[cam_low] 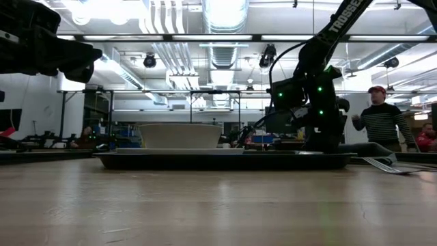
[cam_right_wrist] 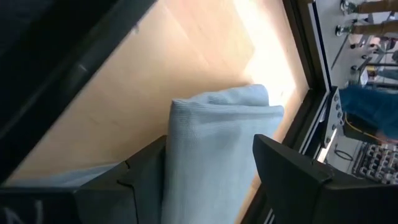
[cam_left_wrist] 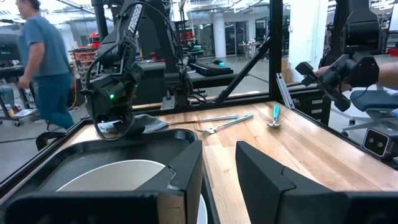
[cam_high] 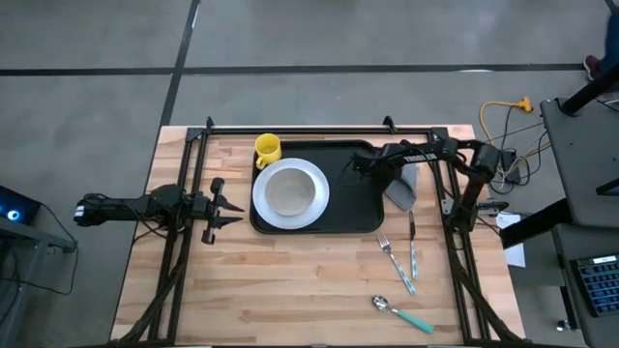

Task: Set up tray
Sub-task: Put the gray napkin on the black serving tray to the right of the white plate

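The black tray [cam_high: 363, 208] lies at the table's middle far part. On it rest a white plate [cam_high: 290, 193] and a yellow mug [cam_high: 268, 148]. A folded light blue napkin [cam_high: 406, 190] lies at the tray's right edge, partly on the wood. My right gripper [cam_high: 398, 177] is open above the napkin, with one finger on each side of it [cam_right_wrist: 211, 149]. My left gripper [cam_high: 232, 208] waits open just left of the tray, and its fingers [cam_left_wrist: 186, 180] point at the tray's left rim. My right gripper comes at the folded napkin [cam_right_wrist: 211, 149] from above, slanting, with its fingers [cam_right_wrist: 292, 168] along the napkin's two long sides. I cannot tell whether they touch it. The napkin lies flat, its far end [cam_right_wrist: 249, 99] on the wood.
A fork [cam_high: 390, 253] and a knife [cam_high: 413, 253] lie on the wood near the tray's right corner. A teal-handled spoon [cam_high: 401, 311] lies nearer the table's near edge. The arms' frame rails run along the left, right and far sides. People move in the room behind.
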Robot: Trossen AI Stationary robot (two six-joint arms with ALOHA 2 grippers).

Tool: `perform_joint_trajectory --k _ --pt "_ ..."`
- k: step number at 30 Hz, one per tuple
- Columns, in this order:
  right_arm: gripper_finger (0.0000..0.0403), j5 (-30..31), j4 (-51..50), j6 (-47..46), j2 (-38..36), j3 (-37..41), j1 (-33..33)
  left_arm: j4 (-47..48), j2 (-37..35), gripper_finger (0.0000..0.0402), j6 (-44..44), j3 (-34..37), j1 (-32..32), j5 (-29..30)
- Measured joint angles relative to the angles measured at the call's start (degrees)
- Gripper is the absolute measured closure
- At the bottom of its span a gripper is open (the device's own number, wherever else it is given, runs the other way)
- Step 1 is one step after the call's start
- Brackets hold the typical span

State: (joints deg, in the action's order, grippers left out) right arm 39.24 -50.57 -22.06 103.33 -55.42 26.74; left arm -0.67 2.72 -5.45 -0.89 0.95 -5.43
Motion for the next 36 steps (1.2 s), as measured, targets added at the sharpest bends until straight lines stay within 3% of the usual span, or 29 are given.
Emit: perform_joint_trajectory --k 6,15,29,36 --pt "0.0234 -0.04 0.17 1.17 -0.07 0.48 0.49 0.02 0.0 0.0318 0.0 0.0 0.0 0.0" --pt "0.0384 -0.5 -0.02 5.51 -0.08 0.36 0.55 0.0 0.0 0.0318 0.0 0.0 -0.02 0.02" --pt "0.0394 -0.68 0.82 11.28 -1.47 -6.8 7.09 0.0 -0.01 0.0318 0.0 0.0 0.0 0.0" --pt "0.0394 -0.09 9.19 19.36 -5.86 -13.26 11.84 0.0 0.0 0.0318 0.0 0.0 0.0 0.02"
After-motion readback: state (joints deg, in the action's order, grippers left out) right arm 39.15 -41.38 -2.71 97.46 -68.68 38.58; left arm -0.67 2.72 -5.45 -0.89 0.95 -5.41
